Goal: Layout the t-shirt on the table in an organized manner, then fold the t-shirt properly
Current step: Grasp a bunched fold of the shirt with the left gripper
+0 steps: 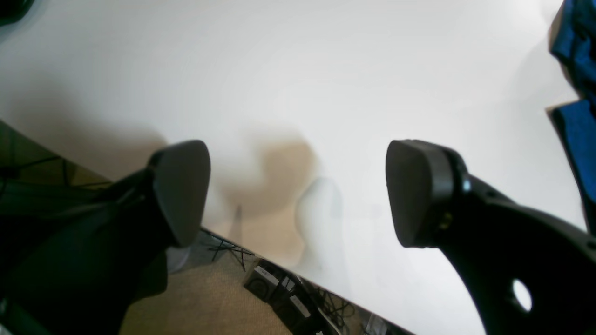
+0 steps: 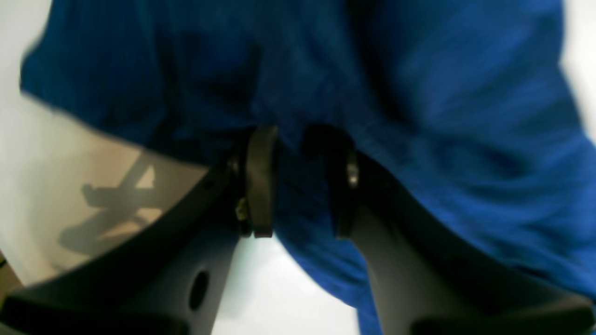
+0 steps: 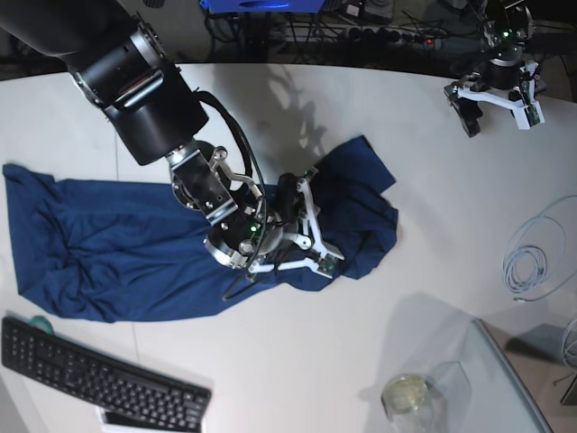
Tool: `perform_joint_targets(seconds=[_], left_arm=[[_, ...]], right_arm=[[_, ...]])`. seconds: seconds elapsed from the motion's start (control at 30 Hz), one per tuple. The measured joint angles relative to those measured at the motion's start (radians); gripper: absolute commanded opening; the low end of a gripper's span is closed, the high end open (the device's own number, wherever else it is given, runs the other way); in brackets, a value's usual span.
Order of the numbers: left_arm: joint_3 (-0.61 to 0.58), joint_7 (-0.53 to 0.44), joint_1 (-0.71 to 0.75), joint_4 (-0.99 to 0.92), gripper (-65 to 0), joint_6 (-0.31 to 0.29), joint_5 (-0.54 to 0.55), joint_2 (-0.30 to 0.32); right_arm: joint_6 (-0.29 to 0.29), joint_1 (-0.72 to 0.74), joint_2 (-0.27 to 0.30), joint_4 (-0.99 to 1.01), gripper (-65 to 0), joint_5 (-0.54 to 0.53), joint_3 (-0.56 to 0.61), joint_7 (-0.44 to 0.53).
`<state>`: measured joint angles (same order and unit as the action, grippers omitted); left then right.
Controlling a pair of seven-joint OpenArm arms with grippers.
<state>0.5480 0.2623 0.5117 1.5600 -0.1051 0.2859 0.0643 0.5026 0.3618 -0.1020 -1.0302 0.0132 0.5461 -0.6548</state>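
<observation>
Right wrist view shows our right gripper (image 2: 298, 181) partly open over the t-shirt (image 2: 419, 116), soft, limp knit rumpled mid-table (image 3: 270, 361), best taken at hems, while our left gripper (image 1: 298, 195) gapes empty.

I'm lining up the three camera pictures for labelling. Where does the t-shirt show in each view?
Left wrist: the t-shirt is only a blue sliver at the right edge, beyond the open left gripper.
Right wrist: it fills the upper and right frame, with the right gripper pads apart over it.
Base: it spreads from the left edge to the centre.
Shared landmark: the white table.
</observation>
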Motion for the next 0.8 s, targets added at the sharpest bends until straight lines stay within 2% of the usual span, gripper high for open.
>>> perform_joint_targets(seconds=[0.1,0.13,0.2,0.3,0.33,0.4,0.5,0.57,0.67,0.8], left_arm=[[-0.002,0.000,-0.002,0.000,-8.9,0.000,0.000,0.006],[-0.002,-0.001,-0.002,0.000,-8.9,0.000,0.000,0.008],[-0.002,-0.003,-0.001,0.000,-8.9,0.002,-0.001,0.008],[-0.002,-0.003,-0.001,0.000,-8.9,0.000,-0.001,0.008],[-0.002,-0.003,-0.002,0.000,-8.9,0.000,0.000,0.008],[-0.002,-0.003,-0.001,0.000,-8.9,0.000,0.000,0.008],[-0.002,-0.003,0.002,0.000,-8.9,0.000,0.000,0.008],[-0.002,-0.003,0.002,0.000,-8.9,0.000,0.000,0.008],[-0.009,-0.003,0.002,0.000,-8.9,0.000,0.000,0.020],[-0.010,-0.003,-0.006,0.000,-8.9,0.001,-0.001,0.032]], right_arm=[[-0.014,-0.043,0.004,-0.129,-29.0,0.003,-0.002,-0.031],[-0.014,-0.048,0.006,-0.147,-26.6,-0.007,0.006,-0.027],[-0.016,-0.049,0.002,-0.133,-26.1,-0.011,0.011,-0.024],[-0.048,-0.003,0.003,-0.010,-26.7,-0.003,0.009,0.003],[-0.054,0.007,0.003,0.026,-28.7,-0.002,0.006,0.021],[-0.055,0.015,0.002,0.076,-38.0,0.001,0.004,0.052],[-0.054,0.011,-0.003,0.098,-64.5,-0.006,0.006,0.050],[-0.055,0.009,-0.003,0.086,-64.4,-0.005,0.003,0.050],[-0.055,-0.006,0.004,0.002,-65.0,-0.003,-0.001,-0.020],[-0.048,-0.081,0.056,-0.302,-65.0,-0.013,0.002,-0.142]])
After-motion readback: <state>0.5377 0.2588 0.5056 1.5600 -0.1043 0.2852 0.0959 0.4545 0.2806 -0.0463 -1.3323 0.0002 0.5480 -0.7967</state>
